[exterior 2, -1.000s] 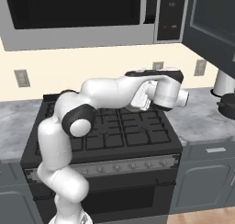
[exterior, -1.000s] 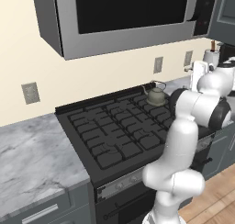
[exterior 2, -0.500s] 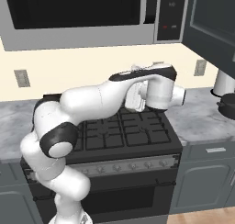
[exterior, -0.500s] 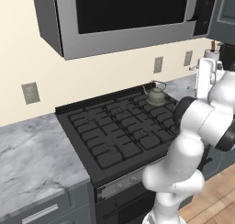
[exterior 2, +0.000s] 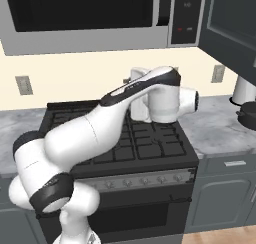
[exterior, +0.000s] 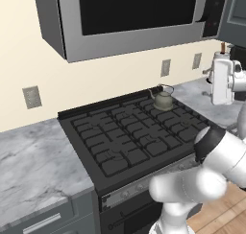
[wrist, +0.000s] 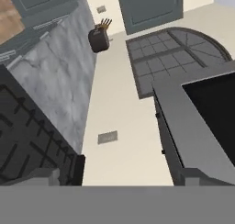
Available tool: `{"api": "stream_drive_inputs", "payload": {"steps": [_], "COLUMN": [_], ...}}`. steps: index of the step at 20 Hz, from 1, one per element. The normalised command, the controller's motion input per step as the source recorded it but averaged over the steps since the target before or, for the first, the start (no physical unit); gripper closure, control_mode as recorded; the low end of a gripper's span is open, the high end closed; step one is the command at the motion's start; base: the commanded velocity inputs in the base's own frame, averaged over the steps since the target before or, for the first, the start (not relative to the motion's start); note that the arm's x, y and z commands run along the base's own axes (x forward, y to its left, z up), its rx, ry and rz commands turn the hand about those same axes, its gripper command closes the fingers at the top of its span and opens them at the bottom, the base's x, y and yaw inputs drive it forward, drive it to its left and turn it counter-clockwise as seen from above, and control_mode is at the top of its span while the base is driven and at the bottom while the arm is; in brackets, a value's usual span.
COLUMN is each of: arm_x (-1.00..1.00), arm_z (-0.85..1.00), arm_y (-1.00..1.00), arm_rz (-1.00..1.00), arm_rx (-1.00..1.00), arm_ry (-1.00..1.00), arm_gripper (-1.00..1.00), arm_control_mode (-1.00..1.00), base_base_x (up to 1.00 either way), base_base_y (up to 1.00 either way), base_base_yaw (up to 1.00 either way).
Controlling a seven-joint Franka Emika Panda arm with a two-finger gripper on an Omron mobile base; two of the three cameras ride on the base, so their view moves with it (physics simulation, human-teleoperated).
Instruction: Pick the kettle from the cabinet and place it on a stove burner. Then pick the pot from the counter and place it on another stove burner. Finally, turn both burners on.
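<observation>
I see the small grey-olive metal kettle (exterior: 163, 99) already set on the black cooktop's rear right burner (exterior: 166, 108). My pincer is released, holding nothing. The pot and knobs remain.

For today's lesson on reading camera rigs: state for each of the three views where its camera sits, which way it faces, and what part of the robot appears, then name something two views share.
Left base view: behind the arm's left, facing forward-down at the stove burners and kettle; arm at lower right.
Right base view: behind the arm's right, facing the cooktop; arm from lower left, pot at right edge.
Hand view: on the hand, rolled, facing wall and counter.
Shared: both base views show the microwave.
</observation>
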Motion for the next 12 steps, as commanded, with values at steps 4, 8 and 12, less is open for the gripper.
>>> {"api": "stream_drive_inputs", "payload": {"steps": [4,8,12], "arm_x": [-0.54,-0.47,-0.42], "arm_z": [0.24,0.21,0.14], "arm_y": [0.18,0.21,0.23], "arm_rz": [-0.02,-0.02,-0.02], "arm_rx": [-0.15,-0.16,-0.15], "arm_ry": [-0.12,-0.14,-0.20], "arm_gripper": [-1.00,-1.00,-1.00], "arm_control_mode": [-1.00,-1.00,-1.00], "base_base_x": [0.00,0.00,0.00], "base_base_y": [0.00,0.00,0.00], "base_base_yaw": [0.00,0.00,0.00]}}
